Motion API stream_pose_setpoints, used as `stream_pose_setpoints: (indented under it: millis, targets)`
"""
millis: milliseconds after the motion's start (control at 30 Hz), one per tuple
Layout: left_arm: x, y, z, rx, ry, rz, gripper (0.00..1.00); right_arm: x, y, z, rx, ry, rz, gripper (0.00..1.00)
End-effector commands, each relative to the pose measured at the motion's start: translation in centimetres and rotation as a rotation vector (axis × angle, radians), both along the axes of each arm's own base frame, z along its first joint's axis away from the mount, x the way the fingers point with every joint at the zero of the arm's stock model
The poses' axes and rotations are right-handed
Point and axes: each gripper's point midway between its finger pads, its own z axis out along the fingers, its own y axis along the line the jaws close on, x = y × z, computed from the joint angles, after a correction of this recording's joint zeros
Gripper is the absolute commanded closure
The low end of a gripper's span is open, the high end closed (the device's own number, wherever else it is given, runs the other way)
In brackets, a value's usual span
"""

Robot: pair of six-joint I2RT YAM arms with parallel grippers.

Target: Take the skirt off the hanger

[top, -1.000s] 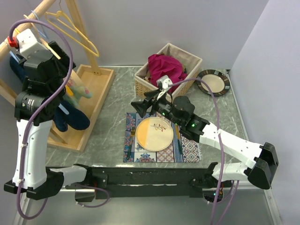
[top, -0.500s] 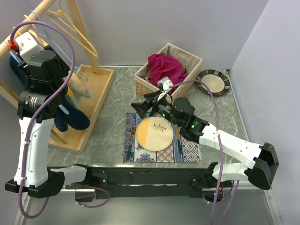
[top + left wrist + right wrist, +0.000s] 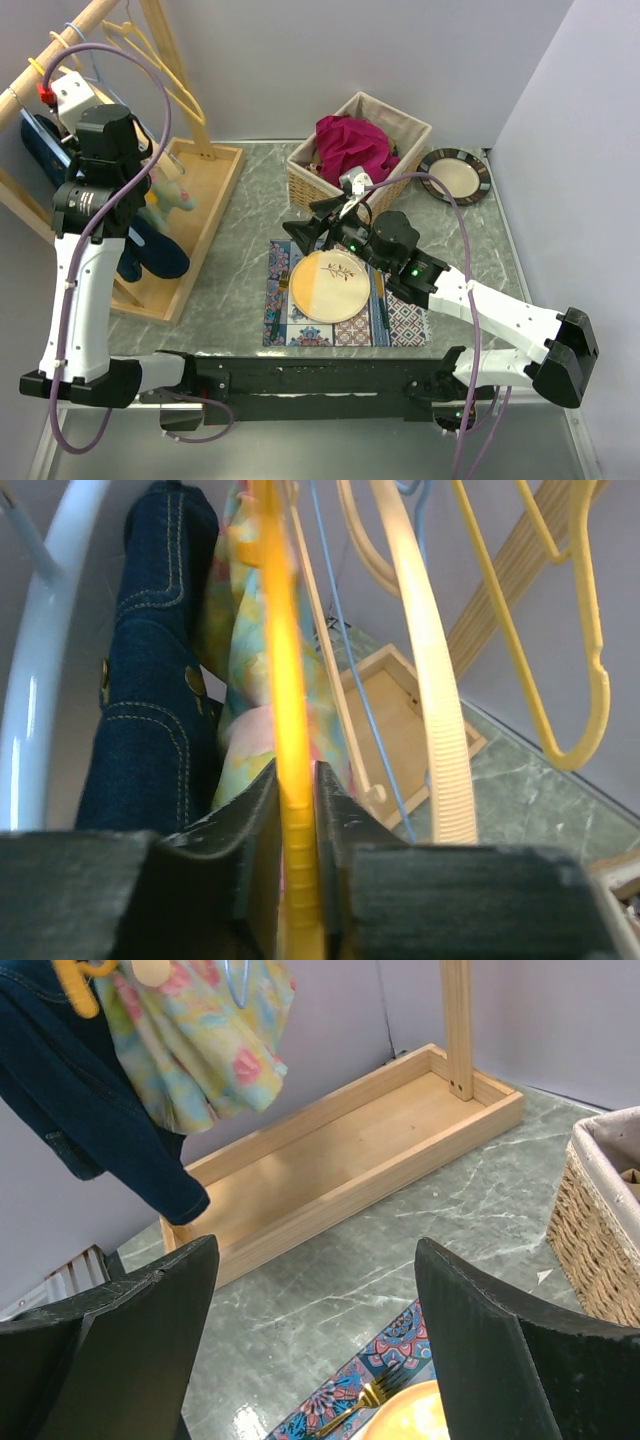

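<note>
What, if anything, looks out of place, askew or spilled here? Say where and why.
Nothing is spilled or broken. The one untidy spot is the magenta cloth, which is crumpled and heaped above the rim of the wicker basket at the back. The plate sits flat on its placemat.

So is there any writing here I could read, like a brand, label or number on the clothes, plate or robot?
No text can be read in any view.
Plate: a leaf sprig drawing, no words.
Mat: tile patterns, no letters.
Denim buttons: any stamping is too blurred to read.
Hanger: plain yellow, no marking.
Arms: no legible label.
</note>
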Motion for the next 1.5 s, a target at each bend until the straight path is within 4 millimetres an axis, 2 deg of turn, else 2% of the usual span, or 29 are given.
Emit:
stream_pose_setpoints:
  millis: [0,33,67,100,333,467,667,700,800,1000,1200,1367,1467]
  targets:
    - [-0.5,-0.7,3.4,-0.026,-0.125,-0.063,0.89,-0.4,-0.2,2.3,0.051,-0.044,0.007,0.14]
    - [-0.5,-0.9,3.8,-0.031,-0.139,-0.077,0.98,-0.3,0.0,2.2,0.047,-0.041,0.007,0.14]
    - [-0.8,-1.0,4.3,-0.033,-0.152,-0.086,0.99,-0.3,0.0,2.3,0.047,-0.041,0.007,0.14]
    - [-1.1,-1.0,5.2,-0.038,-0.175,-0.094,0.99,-0.2,0.1,2.2,0.045,-0.037,0.007,0.14]
    - [-2.8,-1.6,7.4,-0.051,-0.225,-0.146,0.99,-0.4,-0.3,2.3,0.053,-0.049,0.005,0.14]
    - [-3.8,-1.9,9.3,-0.029,-0.310,-0.191,0.99,-0.8,-0.3,2.5,0.063,-0.063,0.025,0.14]
    - [-4.8,-2.8,9.4,-0.062,-0.324,-0.252,0.99,-0.8,-0.5,2.5,0.056,-0.056,0.017,0.13]
    - [-4.9,-3.2,8.9,-0.069,-0.311,-0.275,0.99,-0.9,-0.4,2.5,0.053,-0.054,0.022,0.13]
    - [-5.6,-3.8,8.3,-0.093,-0.299,-0.310,0.99,-1.0,-0.3,2.6,0.057,-0.053,0.031,0.13]
    - [-7.5,-5.4,8.5,-0.135,-0.297,-0.412,0.99,-1.6,-0.3,3.1,0.077,-0.053,0.055,0.13]
    - [-8.7,-5.5,7.4,-0.153,-0.292,-0.425,0.99,-1.7,0.2,3.2,0.084,-0.040,0.075,0.13]
    - [-10.3,-5.0,8.2,-0.175,-0.339,-0.401,0.99,-1.5,0.5,3.6,0.071,-0.031,0.076,0.13]
    - [-11.3,-5.4,8.4,-0.214,-0.351,-0.420,0.99,-1.3,0.4,3.9,0.072,-0.028,0.064,0.13]
